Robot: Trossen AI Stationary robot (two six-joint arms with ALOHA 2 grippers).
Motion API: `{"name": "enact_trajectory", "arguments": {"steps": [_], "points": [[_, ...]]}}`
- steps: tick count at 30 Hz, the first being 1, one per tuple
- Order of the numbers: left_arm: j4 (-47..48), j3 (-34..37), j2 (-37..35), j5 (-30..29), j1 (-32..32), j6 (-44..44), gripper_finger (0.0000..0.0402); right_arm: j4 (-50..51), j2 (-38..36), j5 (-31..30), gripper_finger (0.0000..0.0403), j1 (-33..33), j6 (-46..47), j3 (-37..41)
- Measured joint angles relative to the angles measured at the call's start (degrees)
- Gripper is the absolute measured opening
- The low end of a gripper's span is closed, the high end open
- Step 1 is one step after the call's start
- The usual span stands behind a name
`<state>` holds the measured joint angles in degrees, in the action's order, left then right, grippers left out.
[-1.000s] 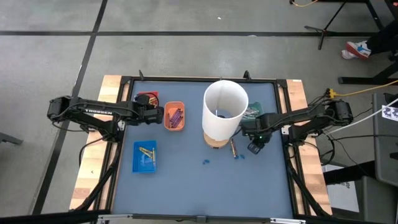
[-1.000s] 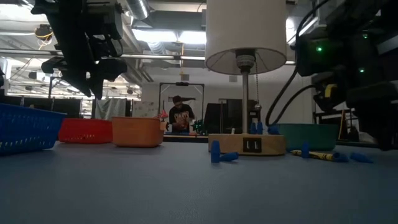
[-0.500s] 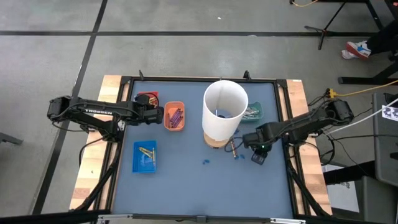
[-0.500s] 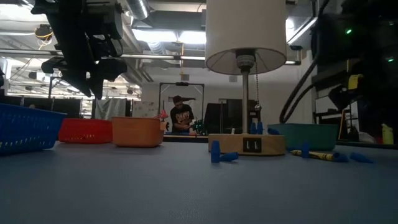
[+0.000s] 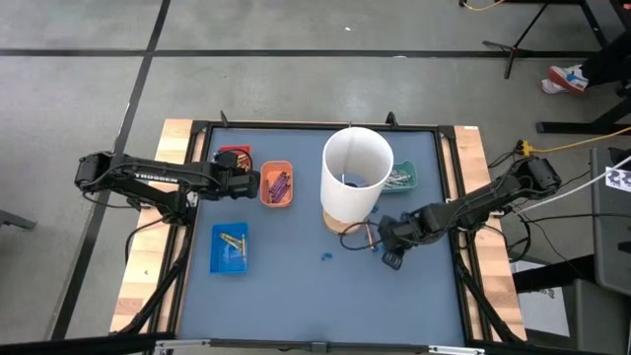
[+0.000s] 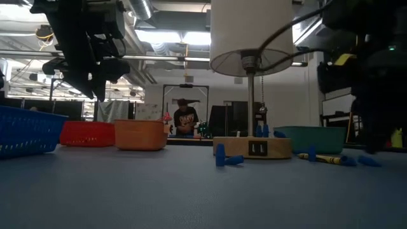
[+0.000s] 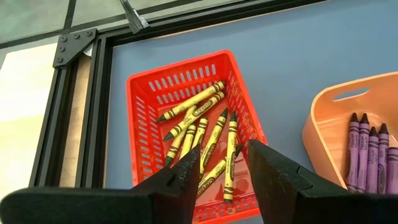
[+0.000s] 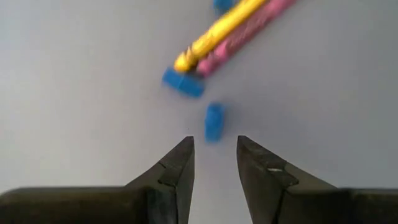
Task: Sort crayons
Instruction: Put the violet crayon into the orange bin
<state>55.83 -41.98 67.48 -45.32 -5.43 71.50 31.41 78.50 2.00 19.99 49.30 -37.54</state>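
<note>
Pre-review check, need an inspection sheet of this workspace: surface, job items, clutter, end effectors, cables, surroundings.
Surface: blue mat, no spills seen.
Job's things: yellow crayons in red basket; purple crayons in orange tray; loose crayons on mat.
Clutter: lamp; small blue pieces.
End effectors: left end effector open above red basket; right end effector open, empty, near loose crayons.
Cables: yellow cable beside table.
Surroundings: person far behind.

White lamp shade (image 5: 356, 185) on wooden base (image 6: 252, 148); person (image 6: 185, 119) far behind table (image 5: 296, 296).
</note>
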Motion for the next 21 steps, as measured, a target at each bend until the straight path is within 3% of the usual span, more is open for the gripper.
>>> {"name": "enact_trajectory", "arguments": {"steps": [8, 21], "points": [[0.0, 0.0, 0.01, 0.0, 0.0, 0.04, 0.0118, -3.44, 0.0, -13.68, 0.0117, -0.09, 0.54, 0.0], [-0.02, 0.0, 0.02, -0.02, 0.0, 0.03, 0.0118, -9.4, 2.96, -16.92, 0.0117, -0.07, -0.11, 0.0]]}}
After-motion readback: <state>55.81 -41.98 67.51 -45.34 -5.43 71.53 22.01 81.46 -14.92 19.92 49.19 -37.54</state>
